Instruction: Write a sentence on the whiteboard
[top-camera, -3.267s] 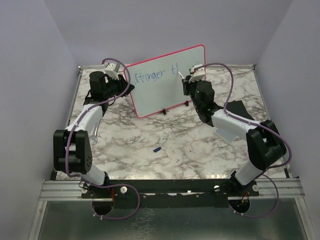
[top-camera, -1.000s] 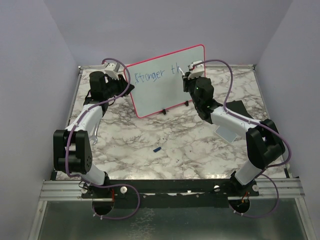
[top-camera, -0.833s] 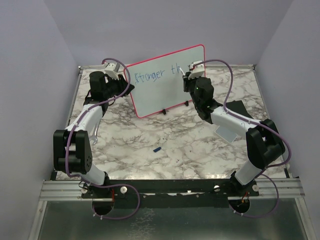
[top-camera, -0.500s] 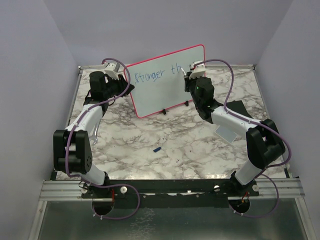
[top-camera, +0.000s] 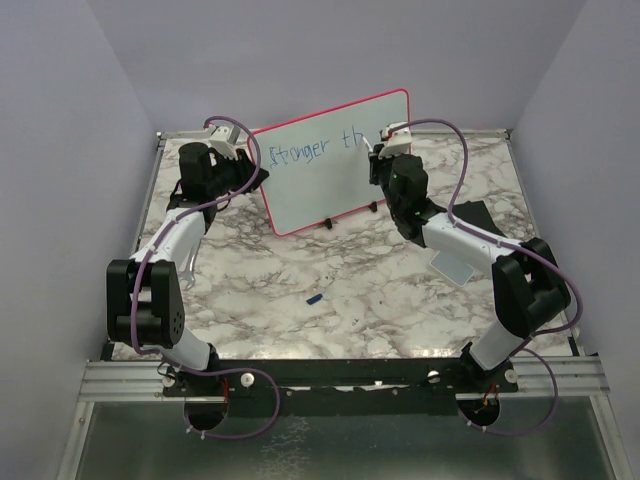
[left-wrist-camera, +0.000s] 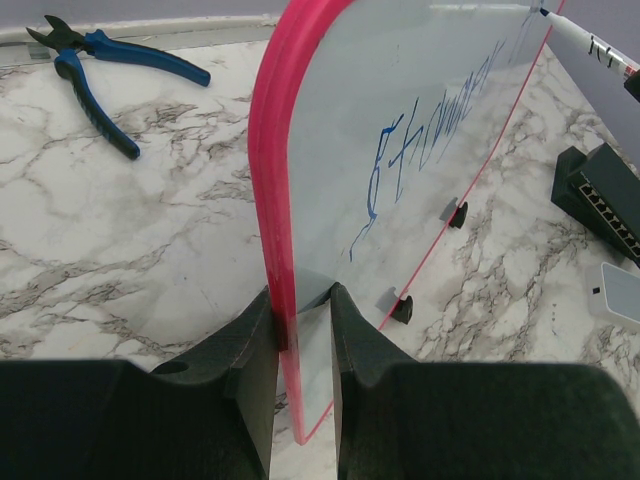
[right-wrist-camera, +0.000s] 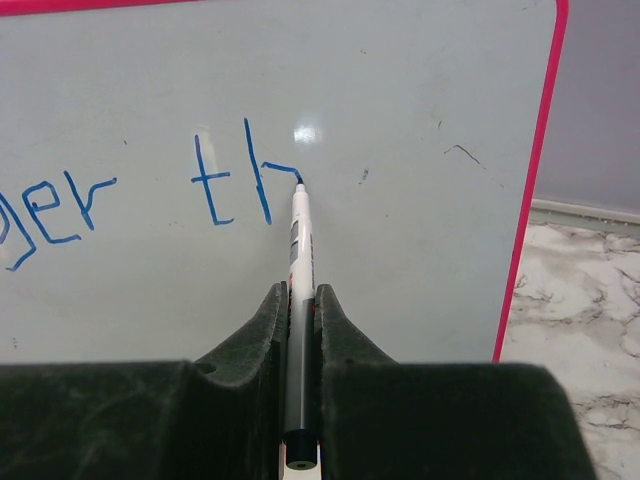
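Your right gripper (right-wrist-camera: 300, 300) is clamped on the marker (right-wrist-camera: 299, 235), barrel running straight out ahead of the fingers, and the tip is touching the whiteboard (right-wrist-camera: 420, 90) right at the shoulder of the "h". The sentence (right-wrist-camera: 207, 178) trails off to the left of that tip: the end of "Stronger", then "th", with the h's arch only half made. Over on the other side, your left gripper (left-wrist-camera: 300, 300) is pinched shut on the board's pink-red side edge, the frame sitting right between its fingers, so the board stands upright and braced. The job now, as I read it, is to bring the tip down from here and close the "h", level with the foot of its upright. Press only lightly into the face. The board stands on small feet, and a hard push could rock it back against your left hand's grip. Lift clear before you step right for the "a", and leave a gap like the one between "t" and "h". There's plenty of bare white beyond the tip, out towards the red frame.
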